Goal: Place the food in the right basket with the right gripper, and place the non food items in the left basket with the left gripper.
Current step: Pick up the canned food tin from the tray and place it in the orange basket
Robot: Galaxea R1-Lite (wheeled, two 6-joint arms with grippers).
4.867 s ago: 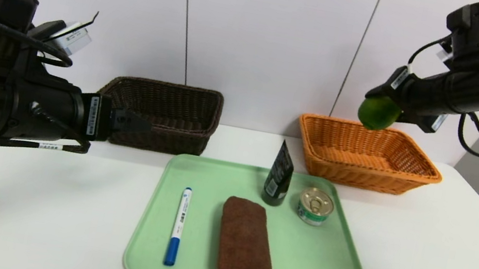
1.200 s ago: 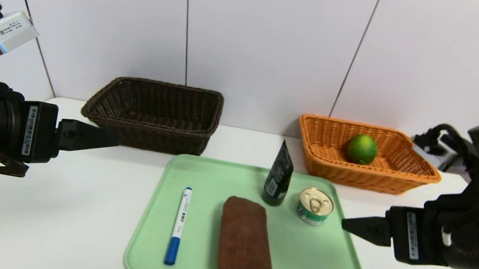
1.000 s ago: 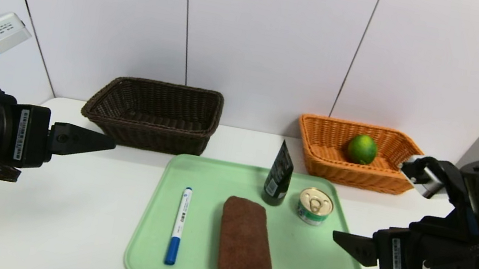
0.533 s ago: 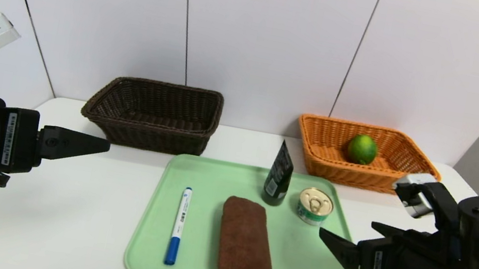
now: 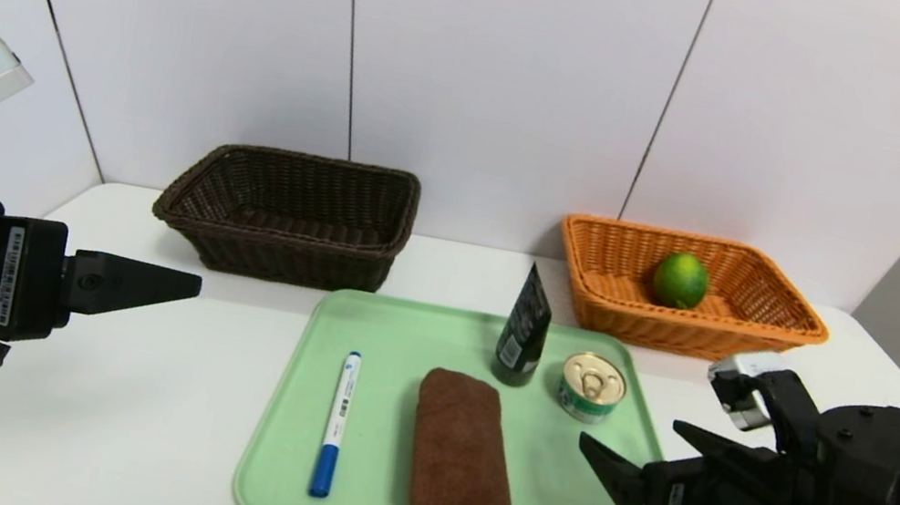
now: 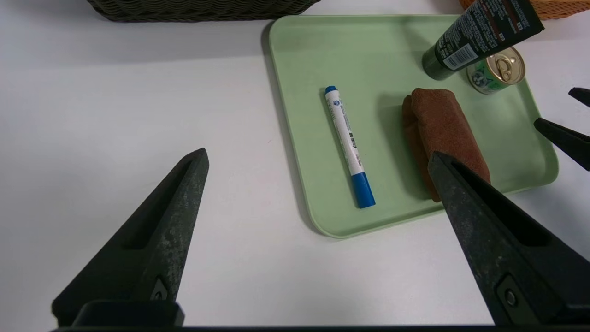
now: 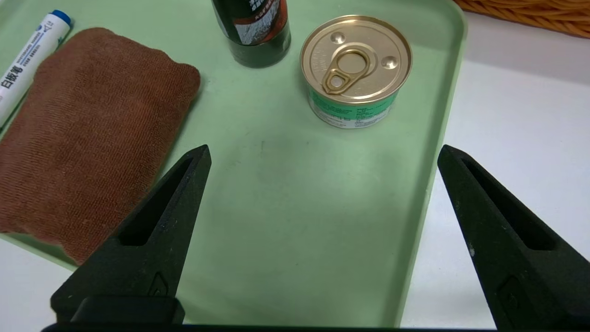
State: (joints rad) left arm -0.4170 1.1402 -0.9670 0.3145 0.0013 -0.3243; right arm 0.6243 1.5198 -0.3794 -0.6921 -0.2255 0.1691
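The lime (image 5: 681, 280) lies in the orange basket (image 5: 794, 324). On the green tray (image 5: 399, 331) are the tin can (image 5: 592, 387), the dark tube (image 5: 525, 326) standing upright, the rolled brown towel (image 5: 463, 454) and the blue-capped marker (image 5: 335, 422). My right gripper (image 5: 631, 434) hangs open and empty above the tray's right side, just in front of the can (image 7: 355, 69); its fingers (image 7: 323, 152) straddle bare tray. My left gripper (image 5: 189, 287) is open and empty over the table left of the tray, with the marker (image 6: 348, 138) ahead of its tips (image 6: 318, 157). The dark brown basket (image 5: 285, 214) holds nothing.
Both baskets stand at the back against the white wall, the dark one left and the orange one right. The towel (image 7: 87, 133) lies beside my right gripper's inner finger. White tabletop (image 5: 62, 406) surrounds the tray.
The lime, held earlier above the orange basket, now lies in it. My right gripper has come down and moved left over the tray near the can, open. My left arm drew back slightly.
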